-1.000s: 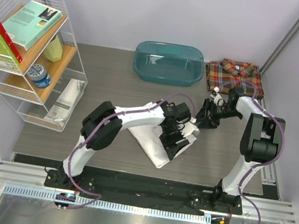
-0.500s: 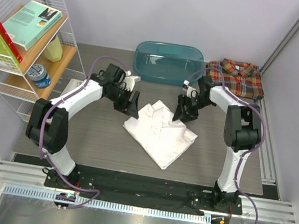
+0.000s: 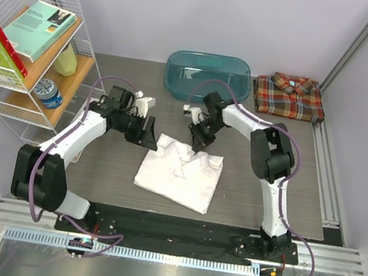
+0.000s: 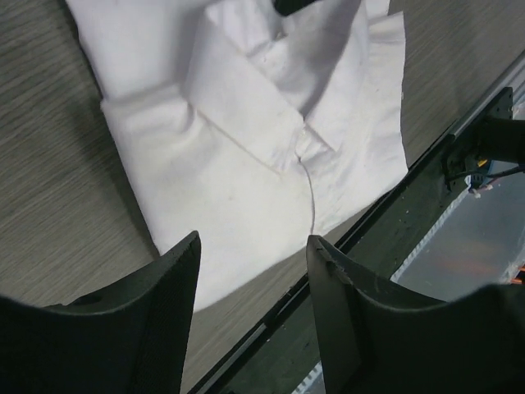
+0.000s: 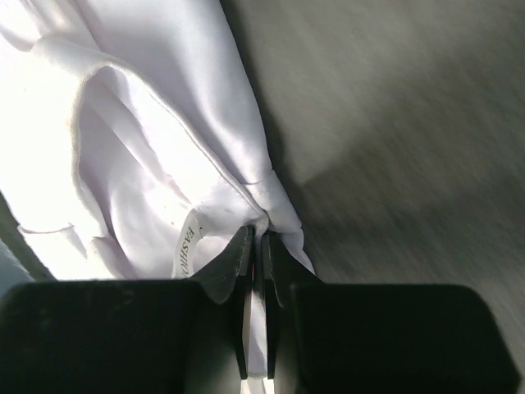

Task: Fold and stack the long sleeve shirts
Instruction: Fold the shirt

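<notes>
The white long sleeve shirt (image 3: pixel 180 172) lies folded, collar up, in the middle of the table. My right gripper (image 3: pixel 198 139) is at its far collar edge, jaws shut on a pinch of white cloth (image 5: pixel 279 205) beside the neck label; the gripper (image 5: pixel 256 240) shows it closely. My left gripper (image 3: pixel 151 135) hovers just off the shirt's far left corner, open and holding nothing. Seen from the left wrist, the shirt (image 4: pixel 254 139) lies ahead of the open left gripper (image 4: pixel 253 246). The plaid long sleeve shirt (image 3: pixel 292 97) rests folded at the back right.
A teal tub (image 3: pixel 207 77) stands at the back centre, just behind the right arm. A white wire rack (image 3: pixel 40 73) with books and bottles fills the left side. A black rail (image 3: pixel 176 229) runs along the near table edge.
The right gripper has moved left to the collar and shut on the cloth. The white shirt has shifted left and lies flatter. The left gripper has drawn slightly left, staying open.
</notes>
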{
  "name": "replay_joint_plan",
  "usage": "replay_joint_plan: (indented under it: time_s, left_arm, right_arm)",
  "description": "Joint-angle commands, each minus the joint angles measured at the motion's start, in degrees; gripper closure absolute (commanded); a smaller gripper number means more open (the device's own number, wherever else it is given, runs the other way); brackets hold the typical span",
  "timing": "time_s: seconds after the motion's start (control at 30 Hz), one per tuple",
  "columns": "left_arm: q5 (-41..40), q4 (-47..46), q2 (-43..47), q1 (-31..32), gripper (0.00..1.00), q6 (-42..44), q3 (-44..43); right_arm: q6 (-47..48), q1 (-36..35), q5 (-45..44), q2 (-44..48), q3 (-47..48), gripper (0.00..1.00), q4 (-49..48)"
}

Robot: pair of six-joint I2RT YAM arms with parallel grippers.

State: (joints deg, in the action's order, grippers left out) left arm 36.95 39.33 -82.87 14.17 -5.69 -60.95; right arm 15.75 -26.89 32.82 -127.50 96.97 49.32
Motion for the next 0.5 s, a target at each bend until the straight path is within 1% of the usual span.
replay_joint_plan:
  time_s: [0.0,0.13,0.17,0.23,0.27,0.3,0.33,0.37,0.43,0.47]
  left_arm:
    - [2.69,-4.69,2.63,-2.31,0.44,-2.65,3.98]
    - [1.11,-6.63,1.23,-4.50,0.44,-5.11,5.75]
    - [1.11,-6.72,0.61,-4.59,0.44,-5.29,5.75]
    - [1.72,-6.81,-1.32,-4.59,0.44,-4.94,5.14]
    - [1.64,-6.90,-2.02,-4.68,0.43,-4.33,4.35]
    - [1.98,-6.90,-3.16,-4.60,0.40,-3.28,3.91]
    - [2.60,-6.38,-3.78,-4.51,0.39,-2.14,3.30]
    - [2.95,-5.50,-4.57,-4.33,0.39,0.74,1.73]
    - [2.52,-3.83,-6.42,-4.07,0.41,2.52,0.40]
    - [2.51,-3.30,-6.95,-3.98,0.44,3.83,-0.48]
  right_arm:
    - [13.24,-6.50,-7.58,2.43,-2.39,0.87,0.08]
    - [13.87,-5.19,-11.36,5.59,0.93,0.73,-0.02]
    - [13.26,-4.58,-11.55,6.47,1.81,0.65,0.16]
    - [10.03,-2.30,-9.80,9.19,5.05,0.54,2.34]
    - [8.70,-1.33,-8.75,10.33,5.86,0.45,3.32]
    - [7.03,-0.53,-7.69,12.26,5.86,0.42,4.02]
    - [5.54,0.34,-6.46,13.76,5.08,0.41,5.07]
    - [3.09,2.18,-3.41,14.99,3.68,0.40,5.43]
    - [0.79,3.68,-2.06,18.60,-2.02,0.41,5.96]
    - [-0.36,4.91,-0.40,19.56,-4.40,0.42,6.22]
